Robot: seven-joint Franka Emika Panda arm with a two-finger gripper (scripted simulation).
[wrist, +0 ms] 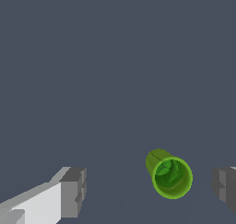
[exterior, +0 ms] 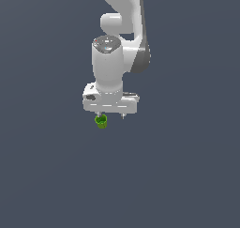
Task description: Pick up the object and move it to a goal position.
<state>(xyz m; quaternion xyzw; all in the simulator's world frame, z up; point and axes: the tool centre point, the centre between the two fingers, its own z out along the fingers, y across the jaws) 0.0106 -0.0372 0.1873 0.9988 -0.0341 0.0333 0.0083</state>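
Observation:
The object [exterior: 101,122] is a small bright green cup, seen in the exterior view just below the white arm's hand, under the finger on that view's left. In the wrist view the object [wrist: 169,176] shows its open rim and hollow inside. It lies in the gap between the two grey fingertips [wrist: 73,191], nearer one of them and touching neither. My gripper [exterior: 111,115] is open, its jaws spread wide with only the cup between them [wrist: 148,191].
A plain dark grey ground [exterior: 187,175] fills both views. The white arm [exterior: 108,67] rises straight above the hand. No other objects or edges show.

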